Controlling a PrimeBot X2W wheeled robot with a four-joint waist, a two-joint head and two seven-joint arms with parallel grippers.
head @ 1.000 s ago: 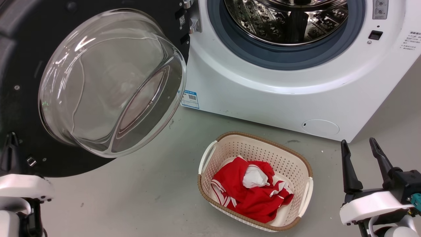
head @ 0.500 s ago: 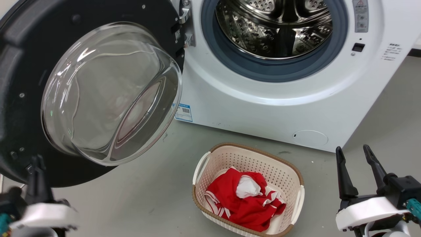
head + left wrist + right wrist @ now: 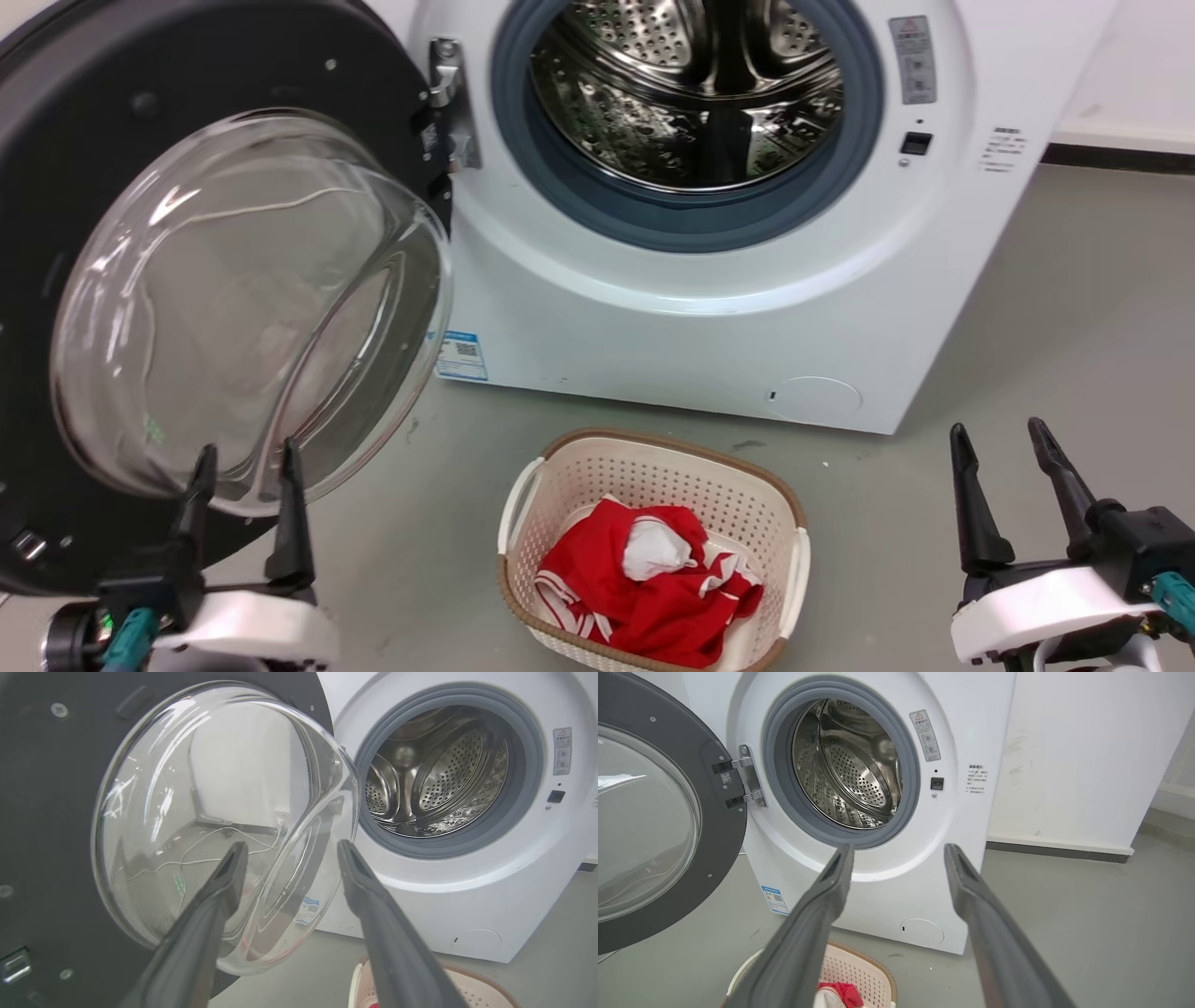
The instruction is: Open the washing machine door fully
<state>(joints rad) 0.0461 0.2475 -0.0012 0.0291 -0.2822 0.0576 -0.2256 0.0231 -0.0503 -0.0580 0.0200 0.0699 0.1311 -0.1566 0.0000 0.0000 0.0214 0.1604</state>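
Cream laundry basket [image 3: 672, 471] on grey floor [image 3: 1074, 327], crumpled red-and-white garment [image 3: 607, 597] inside it, white wall [image 3: 1087, 742] with dark baseboard [image 3: 1055, 851]

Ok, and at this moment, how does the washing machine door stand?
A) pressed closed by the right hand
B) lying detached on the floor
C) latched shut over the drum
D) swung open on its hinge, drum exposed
D: the washing machine door hangs open on its metal hinge, leaving the steel drum of the washing machine in plain sight.
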